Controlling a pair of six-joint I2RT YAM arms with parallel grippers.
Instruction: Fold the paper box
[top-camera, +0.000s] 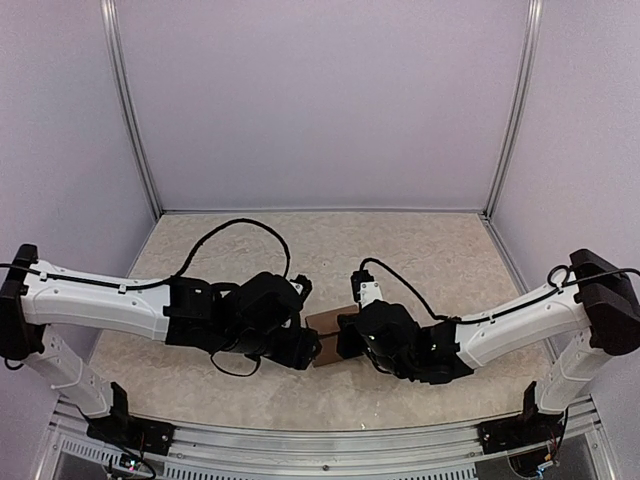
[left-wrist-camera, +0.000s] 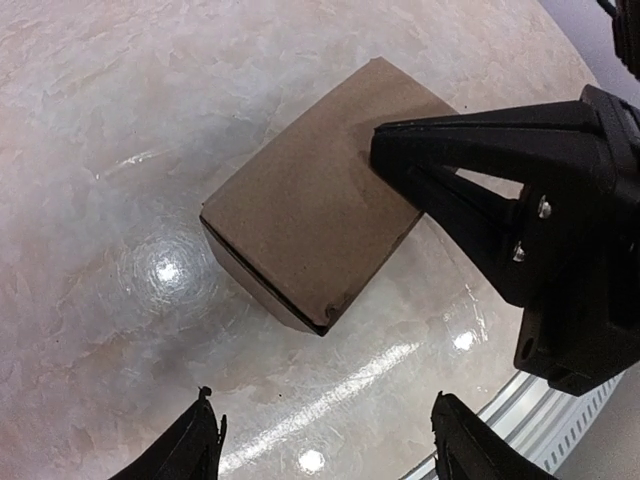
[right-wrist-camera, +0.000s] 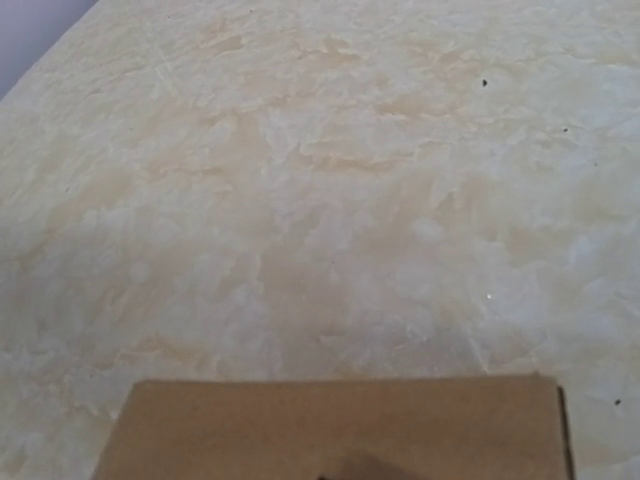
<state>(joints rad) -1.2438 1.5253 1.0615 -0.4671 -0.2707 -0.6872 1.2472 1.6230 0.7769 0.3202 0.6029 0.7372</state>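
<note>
Table (top-camera: 420, 250), beige marbled top, glossy. Wall panels (top-camera: 320, 100), pale lavender, on three sides. Upright metal corner posts (top-camera: 130, 110). Slotted aluminium rail (top-camera: 320, 445) along near edge.

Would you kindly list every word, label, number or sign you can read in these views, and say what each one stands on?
None: no view shows any readable text.
The paper box is plain brown cardboard, and neither the table nor the right gripper shows any print.

Bright overhead light — table (left-wrist-camera: 165, 270) glare
</note>
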